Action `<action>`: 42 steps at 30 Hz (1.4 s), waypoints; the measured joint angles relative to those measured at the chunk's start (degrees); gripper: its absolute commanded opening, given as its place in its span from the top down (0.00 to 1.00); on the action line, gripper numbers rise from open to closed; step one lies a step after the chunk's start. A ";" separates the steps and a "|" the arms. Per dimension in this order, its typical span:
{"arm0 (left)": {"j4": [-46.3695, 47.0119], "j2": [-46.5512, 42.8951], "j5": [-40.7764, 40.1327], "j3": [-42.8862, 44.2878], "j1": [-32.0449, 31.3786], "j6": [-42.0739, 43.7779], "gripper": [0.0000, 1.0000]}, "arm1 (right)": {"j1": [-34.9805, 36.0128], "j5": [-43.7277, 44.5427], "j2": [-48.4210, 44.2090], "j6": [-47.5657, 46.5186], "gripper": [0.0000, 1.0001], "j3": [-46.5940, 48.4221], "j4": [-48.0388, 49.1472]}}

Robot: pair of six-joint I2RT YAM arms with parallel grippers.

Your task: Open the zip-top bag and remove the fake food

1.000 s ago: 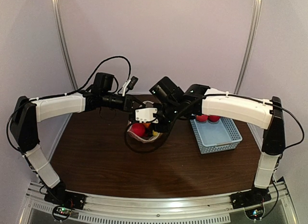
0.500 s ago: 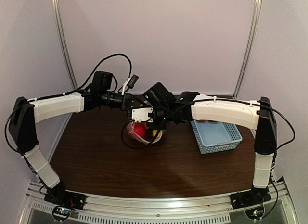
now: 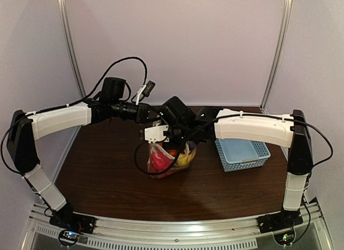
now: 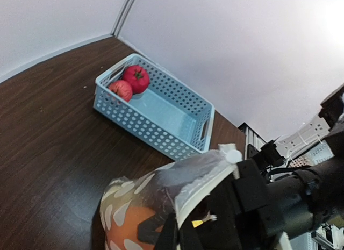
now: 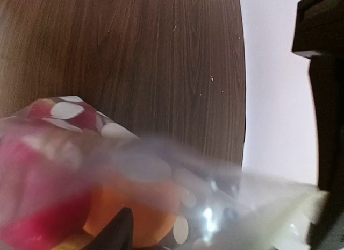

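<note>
The zip-top bag [image 3: 171, 159] is hanging taller over the table [image 3: 107, 175] than a second ago, with the fake food [image 3: 158, 159] sagging in its bottom. The left hand [image 4: 176, 234] is pinching the white rim tight. The right hand [image 3: 161, 140] is sitting about where it was before, over the bag's mouth, but how wide it is standing, or whether it is gripping anything, I cannot tell.

clear glossy plastic zip-top bag [image 3: 171, 158]; dark wood-grain table [image 3: 107, 177]

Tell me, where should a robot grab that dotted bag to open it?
Probably the white zip strip rimming the zip-top bag, approached from above: the bag stands upright, fruit weighting its bottom, and the strip is its flat edge facing up.
</note>
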 measured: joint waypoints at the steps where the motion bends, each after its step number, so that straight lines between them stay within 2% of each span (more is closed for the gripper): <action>1: -0.94 0.92 -1.36 0.42 0.02 0.02 1.00 | -0.13 -0.15 0.22 0.00 0.41 0.00 0.02; 9: -7.08 6.27 -8.26 2.80 1.95 -0.13 1.00 | -2.40 -3.67 4.61 2.54 0.40 3.48 -2.58; 13: -7.30 6.34 -8.98 2.99 2.14 -0.26 1.00 | -4.31 -4.63 6.23 4.61 0.32 4.52 -3.41; 16: -7.32 6.36 -9.20 3.06 2.10 -0.28 1.00 | -5.40 -4.74 7.23 6.12 0.30 5.79 -4.26; 19: -7.23 6.38 -9.62 3.13 2.12 -0.31 1.00 | -6.34 -5.68 8.09 7.45 0.33 6.56 -4.90; 24: -7.21 6.38 -10.34 3.19 2.43 -0.33 1.00 | -7.63 -9.20 9.73 8.96 0.46 8.46 -6.23; 31: -7.30 6.43 -10.88 3.19 2.78 -0.70 1.00 | -8.72 -14.43 10.47 11.23 0.43 10.43 -8.92; 38: -7.76 6.43 -9.94 3.19 2.34 -0.74 1.00 | -9.03 -26.53 2.51 8.74 0.39 6.54 -12.96; 42: -7.82 6.43 -9.14 3.19 2.01 -0.76 1.00 | -8.31 -29.64 1.53 6.56 0.39 6.51 -14.01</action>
